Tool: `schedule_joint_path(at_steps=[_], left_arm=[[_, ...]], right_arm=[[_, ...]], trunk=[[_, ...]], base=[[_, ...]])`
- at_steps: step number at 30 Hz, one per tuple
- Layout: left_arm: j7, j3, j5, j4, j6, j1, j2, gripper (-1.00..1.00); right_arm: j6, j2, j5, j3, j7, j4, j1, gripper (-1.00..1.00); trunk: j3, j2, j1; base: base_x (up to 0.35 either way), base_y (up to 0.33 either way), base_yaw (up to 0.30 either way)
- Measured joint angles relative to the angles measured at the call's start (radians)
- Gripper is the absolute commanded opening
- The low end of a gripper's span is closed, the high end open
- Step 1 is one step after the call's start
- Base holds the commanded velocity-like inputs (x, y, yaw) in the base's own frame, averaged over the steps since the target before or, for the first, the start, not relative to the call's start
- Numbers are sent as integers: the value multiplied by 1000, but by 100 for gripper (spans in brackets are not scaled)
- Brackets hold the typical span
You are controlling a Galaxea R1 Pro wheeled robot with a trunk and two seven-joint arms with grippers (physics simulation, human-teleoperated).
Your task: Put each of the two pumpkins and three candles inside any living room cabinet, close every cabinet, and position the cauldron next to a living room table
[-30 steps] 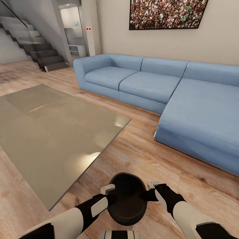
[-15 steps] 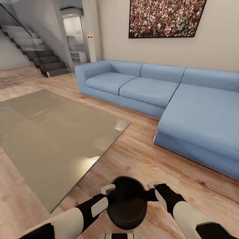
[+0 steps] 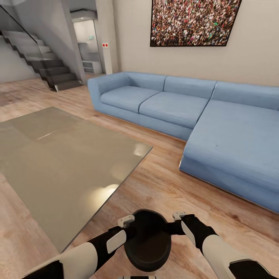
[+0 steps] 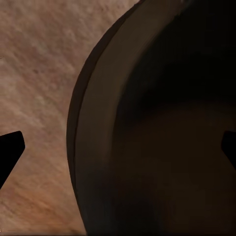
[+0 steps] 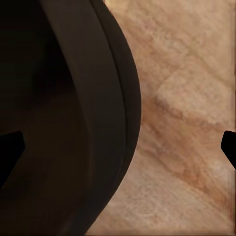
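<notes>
The black cauldron (image 3: 147,240) sits low in front of me over the wood floor, mouth up, just off the near corner of the glass-topped table (image 3: 58,162). My left gripper (image 3: 131,229) is at its left rim and my right gripper (image 3: 172,226) at its right rim. In the left wrist view the cauldron (image 4: 157,147) wall runs between the widely spread fingertips (image 4: 10,147); the left gripper (image 4: 118,147) stands open. The right wrist view shows the same: the cauldron (image 5: 59,123) wall lies inside the open right gripper (image 5: 118,147). Whether the cauldron rests on the floor is unclear.
A large blue corner sofa (image 3: 217,128) fills the right and back. Bare wood floor (image 3: 162,186) runs between sofa and table. A staircase (image 3: 46,66) and a doorway (image 3: 89,46) lie at the far left, and a crowd picture (image 3: 193,21) hangs on the wall.
The whole view has shifted, with sofa and table now slightly lower in the picture. The cauldron sits a little lower in the frame; both grippers stay at its rim.
</notes>
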Motion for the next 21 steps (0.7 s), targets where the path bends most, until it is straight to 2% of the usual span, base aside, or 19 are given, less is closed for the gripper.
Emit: schedule_joint_path(at_steps=[13, 21], left_arm=[[1, 0, 0, 1, 1, 0, 0, 100], [0, 0, 0, 0, 2, 0, 0, 100]], right_arm=[[0, -3, -1, 0, 1, -9, 0, 100], [0, -3, -1, 0, 2, -9, 0, 100]], trunk=[[41, 91, -50], [66, 147, -80]], base=[[0, 0, 0], [-321, 0, 0]])
